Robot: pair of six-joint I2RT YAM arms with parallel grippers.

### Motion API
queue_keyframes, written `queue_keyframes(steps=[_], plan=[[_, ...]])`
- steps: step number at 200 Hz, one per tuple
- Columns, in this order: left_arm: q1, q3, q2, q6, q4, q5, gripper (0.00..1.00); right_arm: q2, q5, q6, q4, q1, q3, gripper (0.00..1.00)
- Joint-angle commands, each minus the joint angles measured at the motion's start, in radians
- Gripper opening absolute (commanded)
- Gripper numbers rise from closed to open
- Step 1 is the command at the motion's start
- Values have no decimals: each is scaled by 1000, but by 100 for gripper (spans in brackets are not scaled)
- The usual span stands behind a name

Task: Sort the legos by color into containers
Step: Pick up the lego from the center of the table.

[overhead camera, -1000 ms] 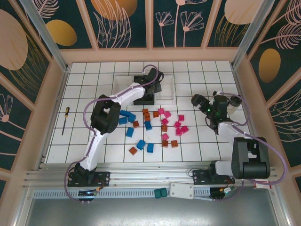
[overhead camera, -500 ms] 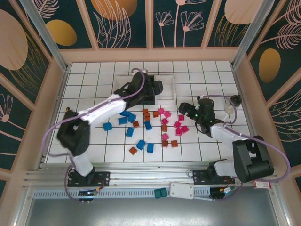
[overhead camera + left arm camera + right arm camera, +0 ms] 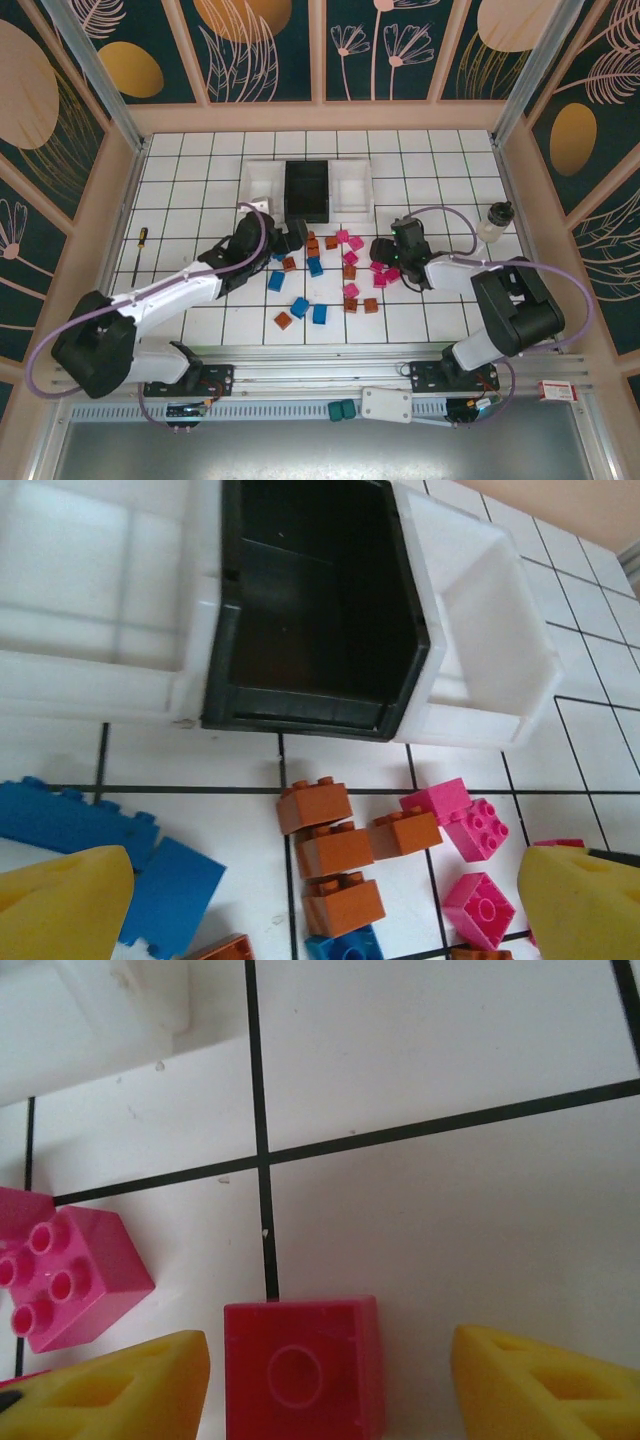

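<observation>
Legos [image 3: 320, 313] lie loose on the white tiled tabletop [image 3: 200, 190], and neither tool grips one. The right tool [image 3: 386, 250] is down at the magenta end of the scatter. Its yellow fingers [image 3: 545, 1385] stand apart on either side of one magenta brick [image 3: 295, 1365]. The finger on the left of the wrist view is just beside that brick, while the other has a clear strip of tile before it. A second magenta brick [image 3: 65, 1275], studs up, lies near it.

The left tool [image 3: 283, 237] hangs over the far-left part of the scatter, its fingers [image 3: 60, 905] spread wide with nothing held. Under it are a cluster of orange-brown bricks [image 3: 330, 850], with magenta ones [image 3: 465, 825] to their right and blue ones [image 3: 90, 825] to their left.

Beyond the pile, toward the far wall, the three containers stand side by side and touching. The black bin [image 3: 306, 190] is in the middle, with one white bin [image 3: 262, 183] at its left and another white bin [image 3: 352, 186] at its right. A screwdriver [image 3: 140, 255] lies well apart near the tabletop's left edge, and a small bottle [image 3: 495, 222] stands near the right edge.
</observation>
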Motion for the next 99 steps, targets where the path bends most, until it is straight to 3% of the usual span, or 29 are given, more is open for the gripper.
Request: queue_keyframes(steps=[1, 53, 99], plan=[[-2, -16, -93, -16, 0, -100, 98, 30, 55, -18, -19, 22, 37, 60], [-2, -75, -200, -22, -77, -248, 99, 0, 30, -78, -2, 43, 82, 33], [-2, -148, -257, -45, -97, -334, 99, -34, -90, -134, 18, 54, 234, 29]])
